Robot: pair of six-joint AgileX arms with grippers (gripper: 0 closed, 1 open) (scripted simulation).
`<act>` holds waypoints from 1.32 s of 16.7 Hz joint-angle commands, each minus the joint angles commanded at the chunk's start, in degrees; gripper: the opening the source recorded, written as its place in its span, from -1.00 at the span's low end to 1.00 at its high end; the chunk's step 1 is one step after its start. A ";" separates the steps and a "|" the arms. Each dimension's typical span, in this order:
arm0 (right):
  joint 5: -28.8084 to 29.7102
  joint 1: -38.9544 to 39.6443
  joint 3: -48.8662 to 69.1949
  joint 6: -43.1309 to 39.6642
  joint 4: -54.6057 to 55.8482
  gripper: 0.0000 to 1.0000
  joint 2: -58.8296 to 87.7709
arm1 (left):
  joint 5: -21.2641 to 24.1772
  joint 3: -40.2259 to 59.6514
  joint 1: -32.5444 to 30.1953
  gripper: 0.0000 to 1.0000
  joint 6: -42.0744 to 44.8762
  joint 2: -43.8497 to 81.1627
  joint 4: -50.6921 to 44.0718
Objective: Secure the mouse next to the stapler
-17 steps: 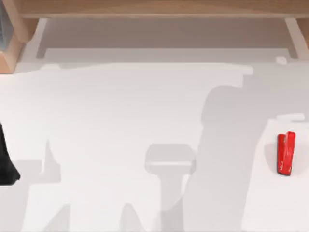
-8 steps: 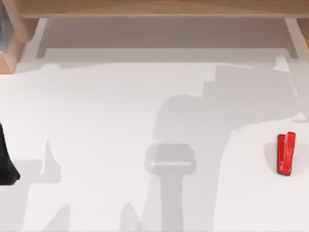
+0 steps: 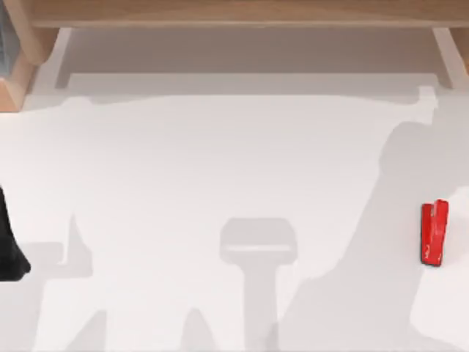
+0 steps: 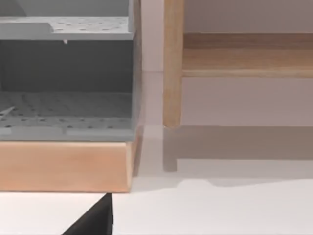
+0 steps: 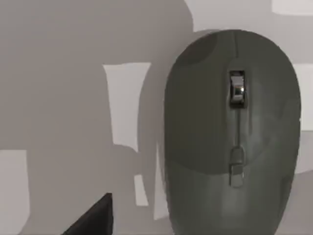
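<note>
The bright red stapler (image 3: 434, 233) lies on the white table (image 3: 183, 169) near its right edge, long side running front to back. In the right wrist view the grey mouse (image 5: 232, 132), with a silver scroll wheel, rests on the table close below the camera. A dark bit of that arm (image 5: 94, 219) shows at the picture's edge, apart from the mouse. My left arm (image 3: 9, 246) is a dark shape parked at the table's left edge.
A wooden shelf (image 3: 234, 13) runs along the back of the table. The left wrist view faces a grey perforated tray unit (image 4: 66, 73) on a wooden base (image 4: 63, 166) and a wooden post (image 4: 172, 63). Broad arm shadows lie across the table.
The large arm shadow has swept from the table's middle to the right, reaching the stapler. The stapler and the left arm have not moved.
</note>
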 joint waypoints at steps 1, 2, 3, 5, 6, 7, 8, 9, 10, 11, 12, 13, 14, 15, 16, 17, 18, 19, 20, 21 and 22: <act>-0.27 0.24 -0.01 0.14 1.33 1.00 1.26 | 0.00 0.00 0.00 1.00 0.00 0.00 0.00; -0.51 0.49 0.10 0.29 2.35 1.00 2.17 | 0.00 0.00 0.00 1.00 0.00 0.00 0.00; -0.68 0.67 0.20 0.39 2.94 1.00 2.69 | 0.00 0.00 0.00 1.00 0.00 0.00 0.00; -0.71 0.70 0.22 0.40 3.04 1.00 2.77 | 0.00 0.00 0.00 1.00 0.00 0.00 0.00; -0.71 0.70 0.22 0.40 3.04 1.00 2.77 | 0.00 0.00 0.00 1.00 0.00 0.00 0.00; -0.71 0.70 0.22 0.40 3.04 1.00 2.77 | 0.00 0.00 0.00 1.00 0.00 0.00 0.00; -0.71 0.70 0.22 0.40 3.04 1.00 2.77 | 0.00 0.00 0.00 1.00 0.00 0.00 0.00; -0.71 0.70 0.22 0.40 3.04 0.85 2.77 | 0.00 0.00 0.00 1.00 0.00 0.00 0.00; -0.71 0.70 0.22 0.40 3.04 0.70 2.77 | 0.00 0.00 0.00 1.00 0.00 0.00 0.00; -0.71 0.70 0.22 0.40 3.04 0.55 2.77 | 0.00 0.00 0.00 1.00 0.00 0.00 0.00; -0.71 0.70 0.22 0.40 3.04 0.40 2.77 | 0.00 0.00 0.00 1.00 0.00 0.00 0.00; -0.71 0.70 0.22 0.40 3.04 0.25 2.77 | 0.00 0.00 0.00 1.00 0.00 0.00 0.00; -0.71 0.70 0.22 0.40 3.04 0.10 2.77 | 0.00 0.00 0.00 1.00 0.00 0.00 0.00; -0.71 0.70 0.22 0.40 3.04 -0.06 2.77 | 0.00 0.00 0.00 1.00 0.00 0.00 0.00; -0.71 0.70 0.22 0.40 3.04 -0.21 2.77 | 0.00 0.00 0.00 1.00 0.00 0.00 0.00; -0.71 0.70 0.22 0.40 3.04 -0.36 2.77 | 0.00 0.00 0.00 1.00 0.00 0.00 0.00; -0.71 0.70 0.22 0.40 3.04 -0.51 2.77 | 0.00 0.00 0.00 1.00 0.00 0.00 0.00; -0.71 0.70 0.22 0.40 3.04 -0.66 2.77 | 0.00 0.00 0.00 1.00 0.00 0.00 0.00; -0.71 0.70 0.22 0.40 3.04 -0.81 2.77 | 0.00 0.00 0.00 1.00 0.00 0.00 0.00; -0.71 0.70 0.22 0.40 3.04 -0.96 2.77 | 0.00 0.00 0.00 1.00 0.00 0.00 0.00; -0.71 0.70 0.22 0.40 3.04 -1.00 2.77 | 0.00 0.00 0.00 1.00 0.00 0.00 0.00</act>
